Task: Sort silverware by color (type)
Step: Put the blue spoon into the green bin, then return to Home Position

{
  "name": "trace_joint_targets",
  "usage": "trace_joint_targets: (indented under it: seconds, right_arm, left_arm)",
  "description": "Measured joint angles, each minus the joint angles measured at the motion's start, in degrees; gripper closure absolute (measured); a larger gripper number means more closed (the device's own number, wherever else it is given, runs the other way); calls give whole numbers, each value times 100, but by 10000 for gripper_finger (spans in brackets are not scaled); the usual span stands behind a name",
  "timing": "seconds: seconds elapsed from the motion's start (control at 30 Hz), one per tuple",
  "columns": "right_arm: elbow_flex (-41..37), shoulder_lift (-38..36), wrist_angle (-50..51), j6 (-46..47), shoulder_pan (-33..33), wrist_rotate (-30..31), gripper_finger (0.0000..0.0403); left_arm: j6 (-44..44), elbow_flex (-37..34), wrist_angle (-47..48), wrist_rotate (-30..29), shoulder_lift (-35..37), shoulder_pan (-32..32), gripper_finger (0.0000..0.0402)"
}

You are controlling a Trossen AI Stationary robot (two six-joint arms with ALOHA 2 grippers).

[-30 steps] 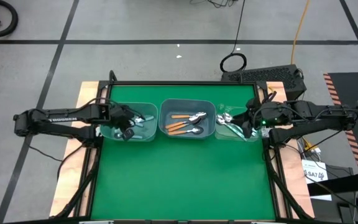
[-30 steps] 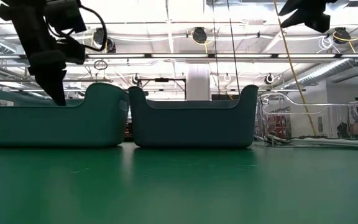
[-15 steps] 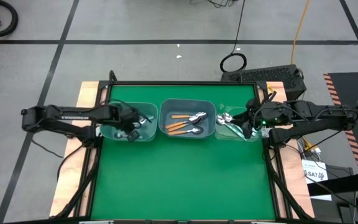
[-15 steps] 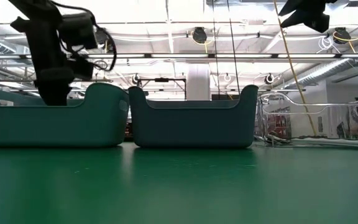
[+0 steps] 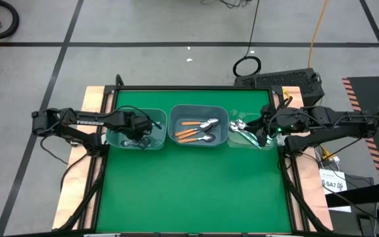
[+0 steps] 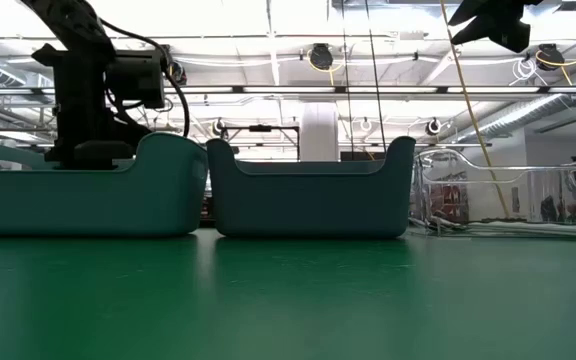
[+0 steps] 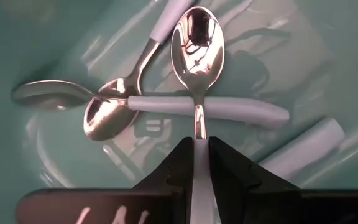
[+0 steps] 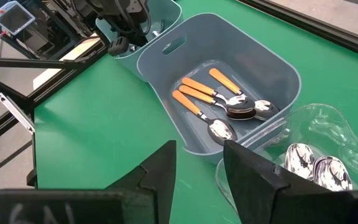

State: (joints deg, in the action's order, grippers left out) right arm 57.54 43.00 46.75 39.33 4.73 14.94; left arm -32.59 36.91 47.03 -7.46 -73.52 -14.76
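Note:
My left gripper reaches down into the left blue-grey bin and is shut on a light-blue-handled spoon. Three more light-blue-handled utensils lie on that bin's floor. In the low view the bin wall hides my left gripper's fingers. The middle bin holds several orange-handled spoons. My right gripper is open and empty, above the clear right bin that holds teal-green-handled spoons. It also shows open in the right wrist view. My left gripper pinches the spoon's thin neck and handle between its two fingers, which lie along the spoon. The shiny bowl sticks out beyond the fingertips, hollow side toward the camera. The spoon's neck crosses over another spoon's light-blue handle; whether they touch, I cannot tell.
The three bins stand in a row along the far part of the green mat. The mat's near part is bare. Black frame rails run along the table's sides. Cables and a black box lie beyond the far edge.
My left gripper has gone down into the left bin with the light-blue spoon, shifting a little toward the table's right, and its wrist has tipped more upright. My right arm has kept still.

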Motion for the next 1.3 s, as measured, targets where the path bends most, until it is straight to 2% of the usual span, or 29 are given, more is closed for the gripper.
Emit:
trace_joint_targets:
  seconds: [0.17,0.4,0.57,0.77,1.07,1.17,1.3]
  right_arm:
    - [0,0,-1,-44,0,0,273]
    - [0,0,-1,-192,-2,0,273]
    - [0,0,-3,-230,-2,7,273]
    - [0,0,-29,-375,-2,2,273]
    - [2,0,-490,-1216,-2,140,288]
    - [2,0,-639,-1485,-2,139,299]
    - [2,0,-851,-1890,-2,147,311]
  left_arm:
    - [-187,51,130,-56,46,22,339]
    - [136,586,573,-158,46,31,236]
    - [437,1184,1092,-284,46,22,208]
    - [979,2035,1445,-309,46,22,206]
    - [1952,3513,1652,-355,48,103,209]
    - [2429,3981,1677,-413,48,191,236]
    - [3300,4613,1855,-413,46,308,315]
